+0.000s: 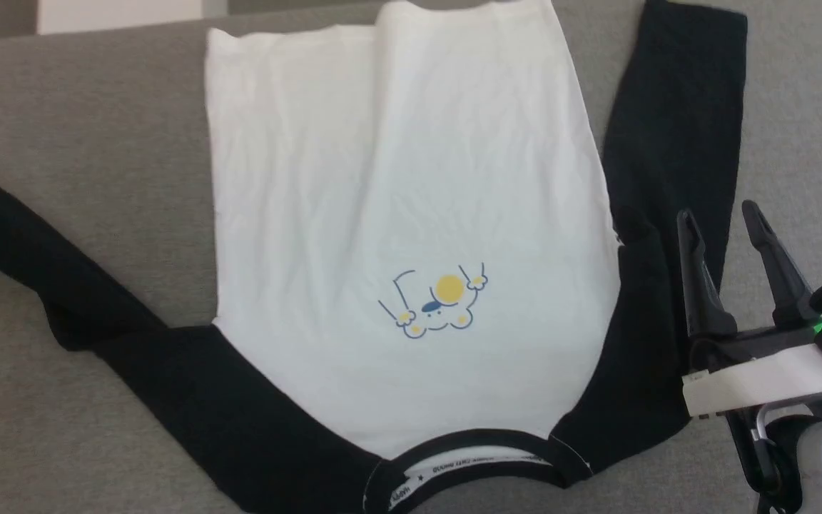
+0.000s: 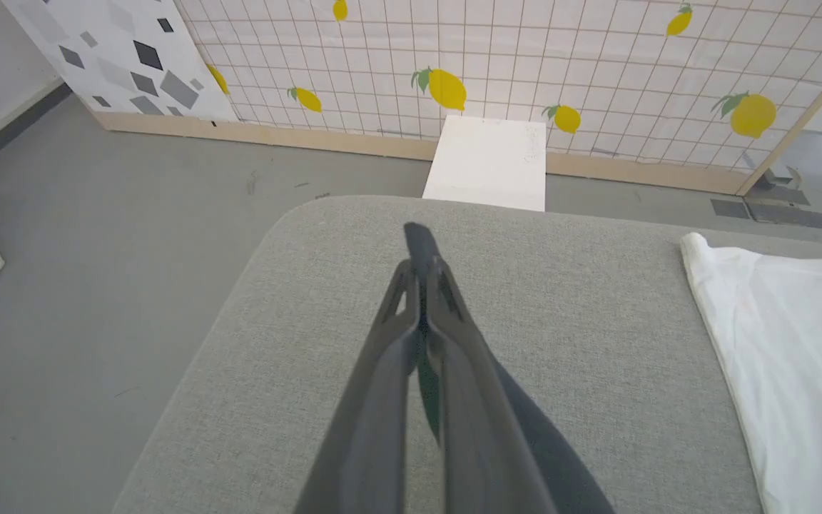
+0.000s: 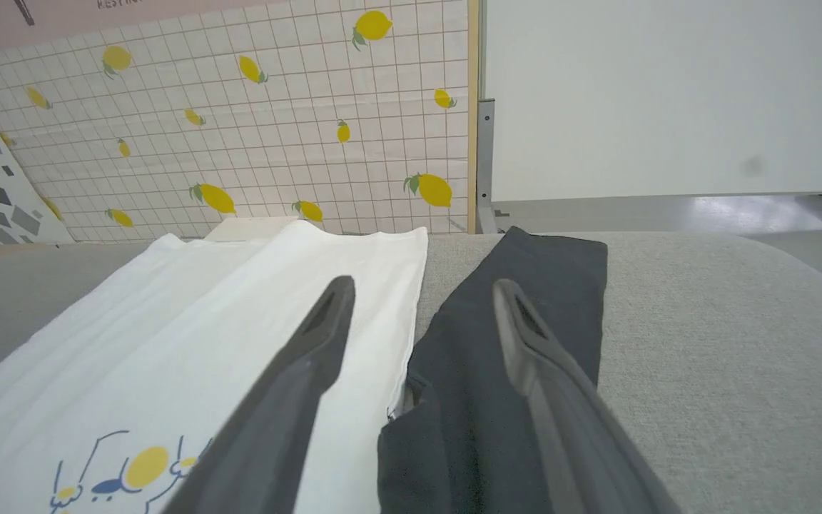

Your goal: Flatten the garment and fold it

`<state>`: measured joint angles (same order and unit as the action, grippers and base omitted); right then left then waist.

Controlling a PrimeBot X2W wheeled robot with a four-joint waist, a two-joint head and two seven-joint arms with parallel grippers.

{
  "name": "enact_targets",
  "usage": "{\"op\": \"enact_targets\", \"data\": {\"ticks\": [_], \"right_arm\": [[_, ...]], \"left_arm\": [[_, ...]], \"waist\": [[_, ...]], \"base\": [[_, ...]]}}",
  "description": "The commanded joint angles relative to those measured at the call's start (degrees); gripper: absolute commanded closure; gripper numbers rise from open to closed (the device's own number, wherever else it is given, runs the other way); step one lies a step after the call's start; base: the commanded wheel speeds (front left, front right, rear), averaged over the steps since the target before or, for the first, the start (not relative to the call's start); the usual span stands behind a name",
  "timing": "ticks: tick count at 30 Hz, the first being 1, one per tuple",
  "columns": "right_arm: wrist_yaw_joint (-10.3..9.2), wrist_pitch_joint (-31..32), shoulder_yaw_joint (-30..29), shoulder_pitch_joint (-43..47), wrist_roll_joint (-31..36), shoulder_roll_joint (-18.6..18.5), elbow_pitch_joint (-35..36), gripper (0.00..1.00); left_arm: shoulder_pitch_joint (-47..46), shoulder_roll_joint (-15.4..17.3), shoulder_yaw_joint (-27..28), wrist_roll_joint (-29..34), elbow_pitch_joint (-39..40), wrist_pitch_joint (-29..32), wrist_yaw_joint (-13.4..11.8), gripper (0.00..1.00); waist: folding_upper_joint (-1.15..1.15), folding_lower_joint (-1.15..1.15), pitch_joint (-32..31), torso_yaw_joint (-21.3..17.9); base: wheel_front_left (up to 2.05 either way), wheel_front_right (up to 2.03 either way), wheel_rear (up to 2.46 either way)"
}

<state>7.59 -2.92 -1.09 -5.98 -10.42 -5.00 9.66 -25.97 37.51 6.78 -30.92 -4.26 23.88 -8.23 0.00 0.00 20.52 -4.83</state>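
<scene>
The garment [image 1: 411, 200] lay face up on a grey cushioned surface [image 1: 97, 128], collar [image 1: 468, 457] nearest the robot and hem at the far end, with the small yellow-and-blue print [image 1: 436, 303] showing on the chest. The flattening looked mostly done. The white body was spread out in one layer, with only soft creases and a low ridge running up toward the hem. One hem corner appeared slightly rolled in the left wrist view, where the white edge [image 2: 796, 343] lay well apart from the left hand. The sleeves were not yet matched. The right sleeve [image 1: 675, 128] ran straight along the body's side, beside it rather than on it. The left sleeve [image 1: 61, 271] splayed out and away across the cushion, and it was bunched a little near the armpit. No fold could be seen anywhere, so the whole folding part seemed left to do: sleeves brought over the body, then the body doubled. The left hand [image 2: 422, 268] had its fingers pressed together on the left sleeve, and dark cloth showed between them. The right hand [image 1: 718, 214] stood wide and empty above the seam where the right sleeve met the white body. In its own wrist view, the right hand [image 3: 423, 289] had one finger over white cloth and the other over black. It was probably placed to take that sleeve or shoulder next.
</scene>
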Motion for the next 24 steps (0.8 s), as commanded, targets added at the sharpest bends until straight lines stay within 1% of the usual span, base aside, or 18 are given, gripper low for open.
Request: {"op": "enact_targets", "data": {"ticks": [1, 5, 7, 9, 12, 14, 16, 19, 21, 22, 24], "right_arm": [[-0.1, 0.3, -0.1, 0.8, -0.3, 0.3, 0.6, 0.0], [-0.1, 1.0, -0.4, 2.1, -0.3, 0.7, 1.5, 0.0], [-0.1, 1.2, -0.5, 2.7, -0.4, 0.8, 1.6, 0.0], [-0.1, 1.4, -0.6, 3.3, -0.4, 1.0, 1.8, 0.0], [-0.1, 1.7, -0.8, 4.2, -0.3, 1.2, 2.1, 0.0], [-0.1, 1.9, -0.8, 4.6, -0.3, 1.3, 2.1, 0.0], [-0.1, 2.1, -0.7, 4.9, -0.3, 1.4, 2.1, 0.0], [-0.1, 2.5, -0.3, 5.0, -0.3, 1.5, 2.1, 0.0], [-0.1, 2.8, 0.0, 5.0, -0.2, 1.5, 2.2, 0.0], [-0.1, 2.9, 0.2, 5.0, -0.3, 1.6, 2.2, 0.0], [-0.1, 3.1, 0.6, 5.0, -0.3, 1.6, 2.3, 0.0]], "left_arm": [[2.4, 0.6, 1.0, -0.7, 2.2, 0.1, -0.6, 1.0], [8.6, 1.0, 3.0, -0.9, 10.5, 0.8, -1.5, 1.0], [11.2, 0.3, 3.1, -1.2, 15.3, 1.3, -1.9, 1.0], [13.4, -0.4, 2.1, -1.1, 20.3, 2.0, -2.1, 1.0], [15.4, -2.3, -1.5, -1.1, 26.6, 3.0, -1.8, 1.0], [15.7, -4.1, -5.7, -1.0, 30.0, 3.6, -1.1, 1.0], [15.1, -6.7, -11.4, -0.6, 32.5, 3.9, -0.3, 1.0], [13.3, -11.1, -19.9, 1.1, 34.0, 4.4, 0.5, 1.0], [11.7, -14.4, -25.6, 2.4, 33.0, 4.4, 1.2, 1.0], [11.0, -16.5, -28.7, 2.7, 31.7, 4.3, 1.8, 1.0], [9.6, -19.6, -33.8, 3.7, 28.0, 4.0, 3.1, 1.0]], "waist": [[0.0, 0.0, -5.7, 4.9], [0.0, 0.0, -7.7, 6.3], [0.0, 0.0, -8.4, 6.8], [0.0, 0.0, -9.0, 7.3], [0.0, 0.0, -9.6, 7.9], [0.0, 0.0, -10.2, 8.2], [0.0, 0.0, -10.6, 8.4], [0.0, 0.0, -11.2, 8.4], [0.0, 0.0, -11.4, 8.3], [0.0, 0.0, -11.4, 8.1], [0.0, 0.0, -11.4, 7.8]], "base": [[0.0, 0.0, 0.0], [0.0, 0.0, 0.0], [0.0, 0.0, 0.0], [0.0, 0.0, 0.0], [0.0, 0.0, 0.0], [0.0, 0.0, 0.0], [0.0, 0.0, 0.0], [0.0, 0.0, 0.0], [0.0, 0.0, 0.0], [0.0, 0.0, 0.0], [0.0, 0.0, 0.0]]}}
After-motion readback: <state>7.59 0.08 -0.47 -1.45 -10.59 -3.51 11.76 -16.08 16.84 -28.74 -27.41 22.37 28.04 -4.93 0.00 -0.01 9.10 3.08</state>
